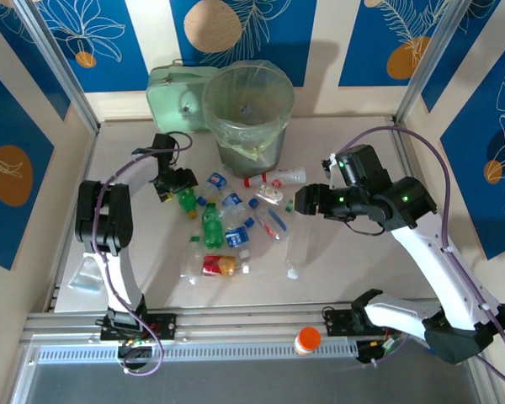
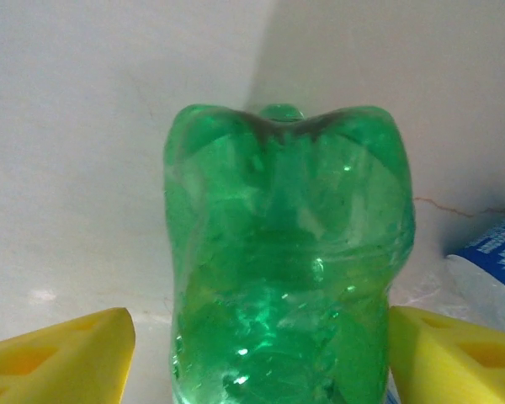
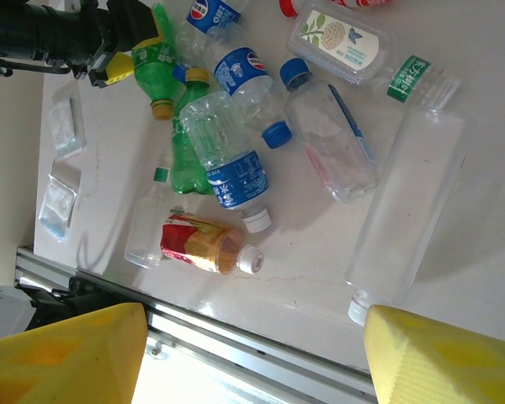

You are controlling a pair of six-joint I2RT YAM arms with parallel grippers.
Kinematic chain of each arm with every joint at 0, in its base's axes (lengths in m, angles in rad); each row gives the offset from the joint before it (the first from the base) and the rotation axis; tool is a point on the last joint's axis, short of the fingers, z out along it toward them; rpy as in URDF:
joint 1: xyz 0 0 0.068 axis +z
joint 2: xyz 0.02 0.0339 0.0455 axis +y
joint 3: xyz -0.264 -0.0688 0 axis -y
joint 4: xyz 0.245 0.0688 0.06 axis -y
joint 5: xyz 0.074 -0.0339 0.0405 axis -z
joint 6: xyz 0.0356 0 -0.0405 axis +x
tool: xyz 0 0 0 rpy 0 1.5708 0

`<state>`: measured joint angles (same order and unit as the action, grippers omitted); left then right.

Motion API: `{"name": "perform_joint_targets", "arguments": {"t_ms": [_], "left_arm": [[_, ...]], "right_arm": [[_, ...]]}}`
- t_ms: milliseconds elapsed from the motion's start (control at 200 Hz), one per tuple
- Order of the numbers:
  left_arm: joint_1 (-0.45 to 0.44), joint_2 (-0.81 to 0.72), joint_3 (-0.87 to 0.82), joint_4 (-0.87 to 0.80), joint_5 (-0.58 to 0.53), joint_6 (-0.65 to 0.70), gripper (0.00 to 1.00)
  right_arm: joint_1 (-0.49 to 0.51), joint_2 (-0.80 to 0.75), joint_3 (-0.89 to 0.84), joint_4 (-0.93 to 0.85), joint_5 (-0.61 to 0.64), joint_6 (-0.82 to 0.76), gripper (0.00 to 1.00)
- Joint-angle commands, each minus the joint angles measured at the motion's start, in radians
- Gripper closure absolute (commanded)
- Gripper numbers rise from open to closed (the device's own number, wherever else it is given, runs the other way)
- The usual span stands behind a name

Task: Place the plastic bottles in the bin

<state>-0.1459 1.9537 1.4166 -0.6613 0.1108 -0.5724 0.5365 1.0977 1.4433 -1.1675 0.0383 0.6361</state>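
The left end effector (image 1: pixel 175 187) sits low on the counter (image 1: pixel 362 278) with its yellow fingers (image 2: pixel 63 353) on either side of a green bottle (image 2: pixel 282 261). It is still fairly wide open around the bottle. In the left wrist view the right finger looks to be against the plastic, while a sliver of counter shows between the left finger and the bottle, so I judge the grip not yet closed. That bottle lies on its side at the left edge of the heap, its yellow cap pointing toward the near edge. The right end effector (image 3: pixel 252 345) hangs over the right side of the heap, partly open and empty, with a tall clear bottle (image 3: pixel 408 202) lying below it. The other bottles (image 1: pixel 236 223) lie scattered mid-counter, several touching or overlapping. The bin (image 1: pixel 210 101) stands upright just beyond them at the back. It looks empty apart from its liner, so the task seems to be at its beginning. The step in hand is the left arm's pickup of the green bottle. Next the fingers need to close firmly on the rounded, slippery body. Then comes a lift high enough to clear the bin's rim, a short carry back and to the right, and a release over the opening. A loose pinch could let the bottle squirt out or roll.
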Motion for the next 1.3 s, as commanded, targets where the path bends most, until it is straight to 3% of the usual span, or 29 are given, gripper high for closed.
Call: {"name": "perform_joint_targets", "arguments": {"t_ms": [0, 345, 1000, 1295], "left_arm": [[-0.001, 0.034, -0.005, -0.017, -0.023, 0.029, 0.25], [-0.001, 0.027, 0.014, -0.045, -0.054, 0.061, 0.46], [-0.017, -0.29, -0.059, -0.087, -0.007, -0.014, 0.52], [-0.109, -0.456, -0.038, -0.111, -0.033, -0.095, 0.55]], "right_arm": [[-0.009, 0.003, -0.002, -0.003, -0.04, -0.019, 0.31], [-0.046, 0.017, -0.014, 0.023, -0.078, -0.027, 0.33], [-0.047, 0.007, -0.043, 0.07, -0.085, -0.057, 0.33], [-0.047, 0.004, -0.037, 0.081, -0.092, -0.061, 0.34]]}}
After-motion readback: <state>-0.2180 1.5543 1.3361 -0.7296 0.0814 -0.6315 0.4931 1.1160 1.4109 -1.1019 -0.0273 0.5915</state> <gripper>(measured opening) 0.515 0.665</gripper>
